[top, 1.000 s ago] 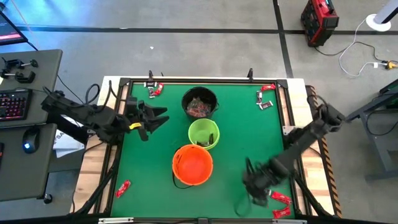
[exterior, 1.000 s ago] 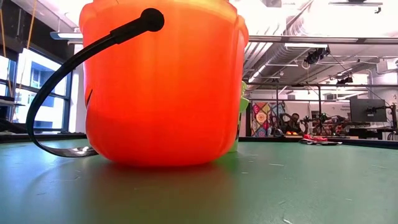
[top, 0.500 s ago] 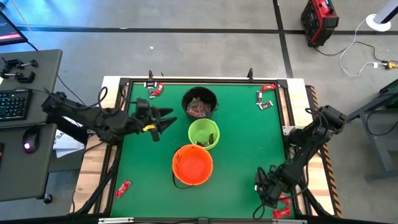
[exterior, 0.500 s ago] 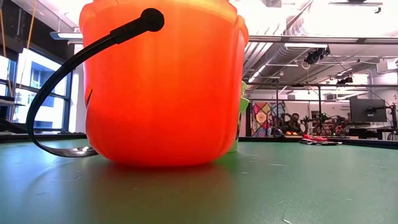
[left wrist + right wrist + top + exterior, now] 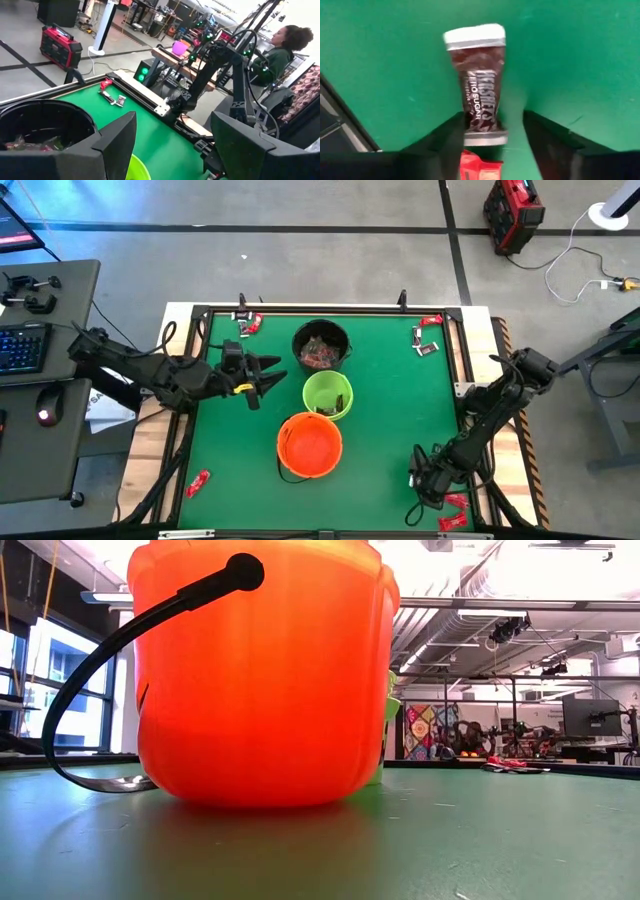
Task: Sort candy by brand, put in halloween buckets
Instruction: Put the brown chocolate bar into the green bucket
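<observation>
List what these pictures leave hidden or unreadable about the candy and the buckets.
- Low view: the orange bucket fills the left and middle of the frame, hiding the black bucket and nearly all of the green bucket.
- High view: the candy in the black bucket is too small to read brands.
- High view: the right tool covers the brown Hershey's candy.
- Right wrist view: a red candy is cut off by the edge.

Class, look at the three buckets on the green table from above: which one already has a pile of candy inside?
The black bucket, the one farthest back in the row. Red-wrapped candy fills its bottom, while the orange bucket looks empty and the green bucket holds hardly anything.
</observation>
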`<state>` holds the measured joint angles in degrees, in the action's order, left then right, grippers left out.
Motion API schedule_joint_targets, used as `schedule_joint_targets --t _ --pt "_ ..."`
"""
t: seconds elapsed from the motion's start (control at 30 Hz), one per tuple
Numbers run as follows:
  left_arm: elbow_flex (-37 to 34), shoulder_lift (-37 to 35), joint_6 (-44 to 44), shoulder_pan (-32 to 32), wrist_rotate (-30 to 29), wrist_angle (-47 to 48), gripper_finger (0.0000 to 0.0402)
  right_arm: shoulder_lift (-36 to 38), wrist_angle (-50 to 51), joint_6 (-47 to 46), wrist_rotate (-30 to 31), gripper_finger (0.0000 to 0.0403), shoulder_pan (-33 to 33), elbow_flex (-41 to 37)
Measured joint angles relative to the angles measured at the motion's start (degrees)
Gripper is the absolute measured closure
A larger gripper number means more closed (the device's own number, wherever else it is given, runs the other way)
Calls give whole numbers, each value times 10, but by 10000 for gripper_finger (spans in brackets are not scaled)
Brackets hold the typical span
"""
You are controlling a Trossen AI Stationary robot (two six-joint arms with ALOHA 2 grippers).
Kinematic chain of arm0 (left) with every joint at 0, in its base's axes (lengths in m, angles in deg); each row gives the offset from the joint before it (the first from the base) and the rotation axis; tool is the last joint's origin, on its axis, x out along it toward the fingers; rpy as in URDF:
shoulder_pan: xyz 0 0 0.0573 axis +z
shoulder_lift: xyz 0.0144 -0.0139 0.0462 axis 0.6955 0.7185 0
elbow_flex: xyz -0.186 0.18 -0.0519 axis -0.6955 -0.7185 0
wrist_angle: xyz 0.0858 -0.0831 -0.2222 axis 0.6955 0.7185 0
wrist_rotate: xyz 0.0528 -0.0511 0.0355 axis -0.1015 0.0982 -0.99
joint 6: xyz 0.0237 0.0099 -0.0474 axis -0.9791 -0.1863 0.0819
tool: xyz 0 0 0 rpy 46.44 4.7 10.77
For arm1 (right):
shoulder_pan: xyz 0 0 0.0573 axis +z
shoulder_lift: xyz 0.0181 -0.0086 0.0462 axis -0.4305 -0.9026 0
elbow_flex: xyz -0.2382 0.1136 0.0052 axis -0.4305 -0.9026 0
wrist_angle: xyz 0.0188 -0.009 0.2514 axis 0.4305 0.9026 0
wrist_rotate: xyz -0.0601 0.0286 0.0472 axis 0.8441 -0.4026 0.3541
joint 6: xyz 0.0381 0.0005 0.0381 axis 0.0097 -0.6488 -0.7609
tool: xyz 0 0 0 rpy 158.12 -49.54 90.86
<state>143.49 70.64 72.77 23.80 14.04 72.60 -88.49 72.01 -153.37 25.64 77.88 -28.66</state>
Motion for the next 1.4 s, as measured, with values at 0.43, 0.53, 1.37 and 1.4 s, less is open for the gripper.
schedule_joint_targets --t 0.43,0.53,1.37,1.4 --pt "0 0 -2 0 0 17 156 -4 -7 -16 -21 395 1 13" --pt "0 -3 -2 0 0 17 156 -5 42 -14 -8 400 1 45" --pt "0 -149 -71 1 47 173 156 -18 50 388 291 403 -394 336" --pt "0 -147 -68 1 66 181 156 -24 48 393 281 403 -408 336"
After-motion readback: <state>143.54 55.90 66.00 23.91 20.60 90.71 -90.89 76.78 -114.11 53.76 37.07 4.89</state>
